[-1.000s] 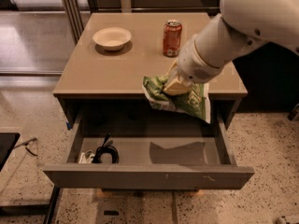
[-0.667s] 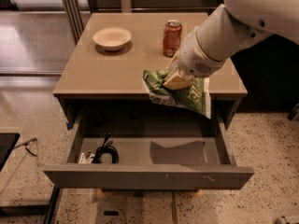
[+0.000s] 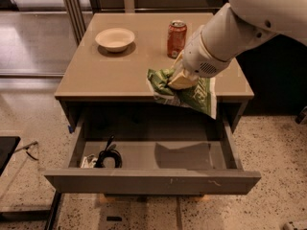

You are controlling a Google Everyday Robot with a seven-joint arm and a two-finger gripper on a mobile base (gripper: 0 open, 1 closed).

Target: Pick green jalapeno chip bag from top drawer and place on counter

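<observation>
The green jalapeno chip bag (image 3: 192, 94) hangs crumpled in my gripper (image 3: 178, 80), which is shut on its upper left part. The bag is in the air over the front edge of the counter (image 3: 110, 71), its lower corner drooping past the edge above the drawer. The top drawer (image 3: 153, 178) is pulled fully open below; its right half holds nothing that I can see. My white arm comes in from the upper right.
A red soda can (image 3: 176, 38) stands on the counter just behind my gripper. A white bowl (image 3: 115, 38) sits at the back left of the counter. A coiled black cable (image 3: 108, 157) lies in the drawer's left end. Speckled floor surrounds the cabinet.
My gripper has lifted the bag a little higher and carried it back toward the counter. Drawer, can and bowl have not moved.
</observation>
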